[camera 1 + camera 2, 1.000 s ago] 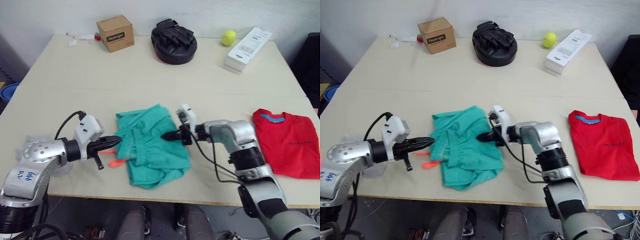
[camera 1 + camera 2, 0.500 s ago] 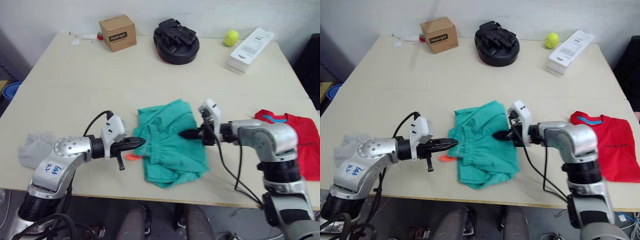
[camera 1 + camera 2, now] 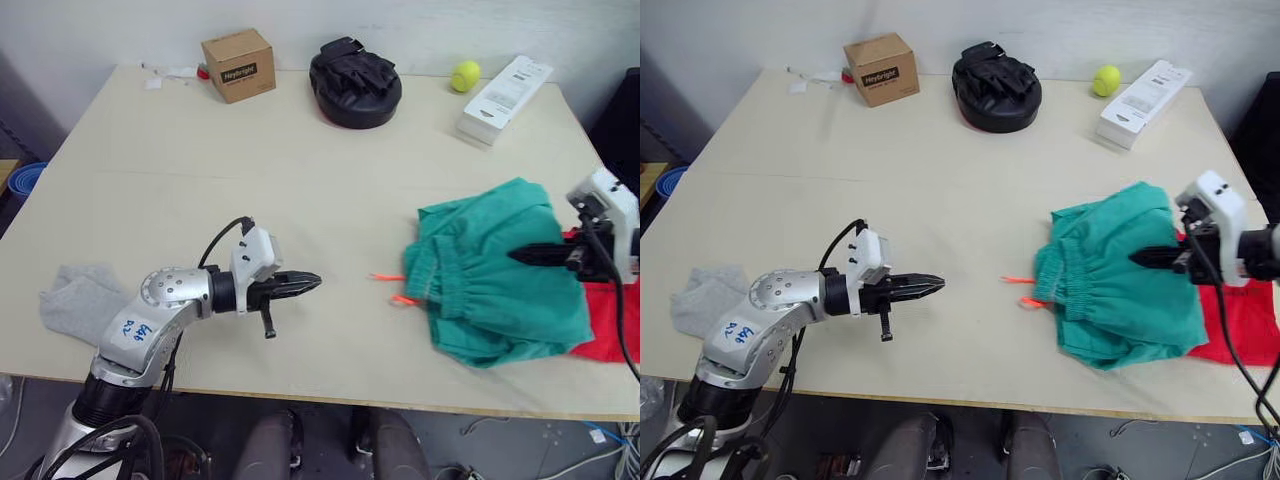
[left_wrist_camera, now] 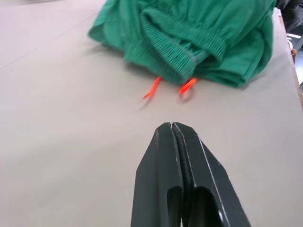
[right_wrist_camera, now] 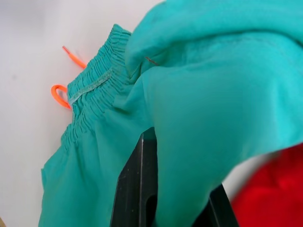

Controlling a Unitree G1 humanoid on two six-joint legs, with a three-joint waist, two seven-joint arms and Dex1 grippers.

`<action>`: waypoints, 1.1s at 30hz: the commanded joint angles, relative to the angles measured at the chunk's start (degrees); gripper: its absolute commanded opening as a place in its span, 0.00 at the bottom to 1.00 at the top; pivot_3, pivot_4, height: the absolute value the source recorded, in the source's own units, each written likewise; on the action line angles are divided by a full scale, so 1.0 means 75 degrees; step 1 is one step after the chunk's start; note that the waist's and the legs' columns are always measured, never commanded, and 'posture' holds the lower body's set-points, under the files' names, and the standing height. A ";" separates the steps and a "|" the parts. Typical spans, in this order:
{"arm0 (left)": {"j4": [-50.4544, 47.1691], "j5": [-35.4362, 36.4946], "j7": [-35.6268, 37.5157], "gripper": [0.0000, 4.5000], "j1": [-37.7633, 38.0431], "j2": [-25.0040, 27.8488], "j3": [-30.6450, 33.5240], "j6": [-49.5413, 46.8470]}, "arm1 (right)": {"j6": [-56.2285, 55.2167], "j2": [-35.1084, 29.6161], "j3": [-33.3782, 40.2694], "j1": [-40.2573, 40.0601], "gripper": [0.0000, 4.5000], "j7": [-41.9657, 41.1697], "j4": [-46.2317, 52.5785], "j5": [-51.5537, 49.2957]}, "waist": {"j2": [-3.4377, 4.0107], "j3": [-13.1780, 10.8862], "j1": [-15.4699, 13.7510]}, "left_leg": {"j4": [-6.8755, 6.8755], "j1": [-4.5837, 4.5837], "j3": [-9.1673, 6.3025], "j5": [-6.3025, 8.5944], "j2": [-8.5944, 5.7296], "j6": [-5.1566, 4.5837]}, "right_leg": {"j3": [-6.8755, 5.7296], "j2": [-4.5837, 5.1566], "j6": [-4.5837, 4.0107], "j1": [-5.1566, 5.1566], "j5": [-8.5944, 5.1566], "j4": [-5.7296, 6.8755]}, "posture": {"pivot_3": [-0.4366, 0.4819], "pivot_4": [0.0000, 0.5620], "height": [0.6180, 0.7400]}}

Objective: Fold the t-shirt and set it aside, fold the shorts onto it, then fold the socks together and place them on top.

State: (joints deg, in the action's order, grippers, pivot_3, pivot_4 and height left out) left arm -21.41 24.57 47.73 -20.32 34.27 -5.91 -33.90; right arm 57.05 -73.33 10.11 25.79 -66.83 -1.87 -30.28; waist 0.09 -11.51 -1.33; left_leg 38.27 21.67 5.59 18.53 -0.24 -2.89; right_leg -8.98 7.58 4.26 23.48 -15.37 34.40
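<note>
Shorts (image 3: 1120, 290) have slid far to the right, off the left gripper (image 4: 173, 128) and partly onto the t-shirt (image 3: 1245, 335).
Right gripper (image 3: 1148, 257) pinches a fold of the green cloth. Left gripper has its fingers pressed together, holding nothing, with the orange drawstring (image 4: 152, 88) well ahead of its tips. Grey socks (image 3: 700, 300) lie to the left of the left arm on the table (image 3: 940, 170).
</note>
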 commanded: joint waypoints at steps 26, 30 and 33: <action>-0.0161 -0.0108 0.0024 0.00 0.0020 0.0152 0.0060 0.0298 | -0.4297 0.0187 -0.0199 0.0852 0.40 0.0677 -0.6382 0.2637 | 0.0036 -0.0007 -0.0012 | 0.0007 -0.0016 0.0000 -0.0031 -0.0001 0.0019 | -0.0001 -0.0001 -0.0002 -0.0012 0.0001 0.0021 | 0.48 0.27 1.00; -0.0149 -0.0122 0.0028 0.00 0.0022 0.0190 0.0078 0.0312 | -0.4390 -0.0036 0.0187 0.0943 0.74 0.0971 -0.6578 0.2605 | 0.0039 -0.0007 -0.0009 | 0.0008 -0.0017 -0.0001 -0.0031 -0.0002 0.0019 | -0.0002 0.0000 -0.0003 -0.0012 0.0001 0.0023 | 0.48 0.27 1.00; -0.0127 -0.0134 0.0035 0.00 0.0046 0.0222 0.0112 0.0338 | -0.4776 -0.0195 0.0445 0.1300 0.96 0.1485 -0.6980 0.2702 | 0.0039 -0.0007 -0.0008 | 0.0010 -0.0017 0.0001 -0.0031 -0.0002 0.0019 | -0.0001 0.0000 -0.0003 -0.0012 0.0001 0.0025 | 0.48 0.27 1.00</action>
State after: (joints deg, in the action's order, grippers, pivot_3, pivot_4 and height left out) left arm -21.46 23.94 47.72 -19.70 35.29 -5.93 -32.40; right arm 23.41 -71.42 10.35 33.47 -58.04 -52.86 -10.14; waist 0.38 -11.56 -1.39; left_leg 38.34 21.54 5.60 18.30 -0.26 -2.75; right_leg -8.98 7.58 4.24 23.39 -15.37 34.60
